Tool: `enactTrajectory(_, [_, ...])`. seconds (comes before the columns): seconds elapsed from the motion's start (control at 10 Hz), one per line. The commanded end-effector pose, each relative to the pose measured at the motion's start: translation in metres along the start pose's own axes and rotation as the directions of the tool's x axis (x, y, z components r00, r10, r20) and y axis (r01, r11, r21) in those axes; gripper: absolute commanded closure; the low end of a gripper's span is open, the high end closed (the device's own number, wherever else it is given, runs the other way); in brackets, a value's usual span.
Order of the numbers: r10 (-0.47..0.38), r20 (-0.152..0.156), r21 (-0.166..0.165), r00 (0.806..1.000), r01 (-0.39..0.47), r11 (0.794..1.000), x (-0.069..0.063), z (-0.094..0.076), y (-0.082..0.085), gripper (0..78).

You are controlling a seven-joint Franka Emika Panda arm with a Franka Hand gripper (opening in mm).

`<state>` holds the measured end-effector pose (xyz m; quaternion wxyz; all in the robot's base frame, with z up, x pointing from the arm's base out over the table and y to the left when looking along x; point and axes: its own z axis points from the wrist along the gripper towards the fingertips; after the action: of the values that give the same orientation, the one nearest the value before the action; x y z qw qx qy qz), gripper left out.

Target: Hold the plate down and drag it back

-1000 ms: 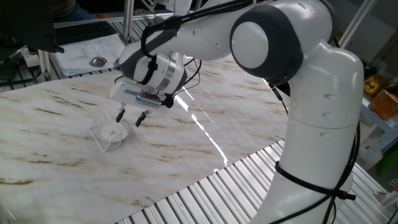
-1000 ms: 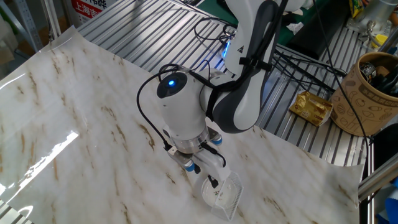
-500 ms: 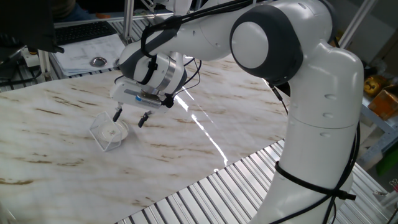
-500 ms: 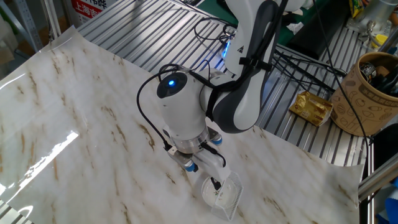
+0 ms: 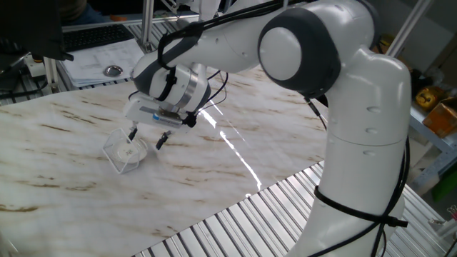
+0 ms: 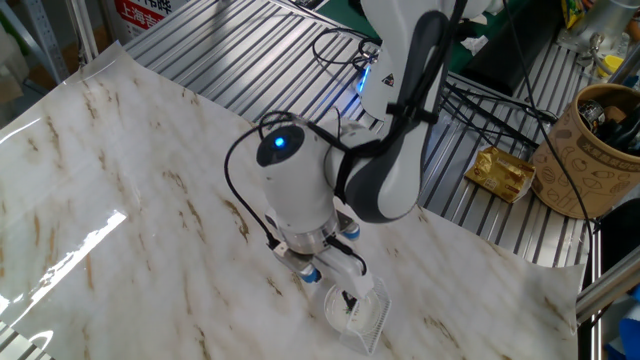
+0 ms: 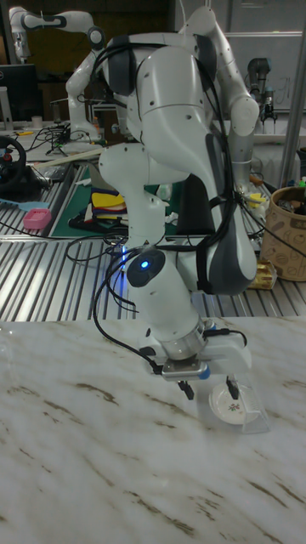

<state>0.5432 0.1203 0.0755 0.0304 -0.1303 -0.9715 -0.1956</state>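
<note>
The plate (image 5: 131, 151) is a small white round dish on the marble tabletop, and it sits only partly inside a clear see-through box (image 5: 116, 158). It also shows as the plate (image 7: 230, 410) in the tall view and the plate (image 6: 343, 309) in the other fixed view. My gripper (image 5: 146, 138) hangs just above it, open, fingers pointing down. One fingertip (image 5: 131, 133) is over the plate's far rim, while the second fingertip (image 5: 160, 141) stands off to the side over bare marble. Nothing is held between them. In the tall view the gripper (image 7: 208, 389) shows one finger over the dish.
A shiny metal disc (image 5: 112, 70) and papers lie at the far edge. Ribbed metal decking (image 5: 235, 221) borders the marble sheet. A brown paper cup (image 6: 600, 150) and a gold packet (image 6: 503, 172) sit off the sheet. The arm's bulky wrist (image 6: 295, 190) looms over the plate.
The gripper has shifted slightly left and down toward the plate. The plate and the clear box have not moved.
</note>
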Motion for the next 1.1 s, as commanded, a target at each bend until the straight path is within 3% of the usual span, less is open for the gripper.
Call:
enactTrajectory(0.1, [-0.006,0.001,-0.005,1.000,0.006,1.000,0.0018,0.0019,0.0045,0.1])
enactTrajectory(0.4, [0.011,0.005,-0.001,1.000,-0.011,1.000,0.0117,-0.0002,0.0130,0.1])
enactTrajectory(1.0, [-0.007,0.021,0.005,1.000,0.007,1.000,0.0084,0.0070,0.0118,0.1])
enactTrajectory(1.1, [-0.005,0.024,0.009,1.000,0.005,1.000,0.0080,0.0070,0.0116,76.4])
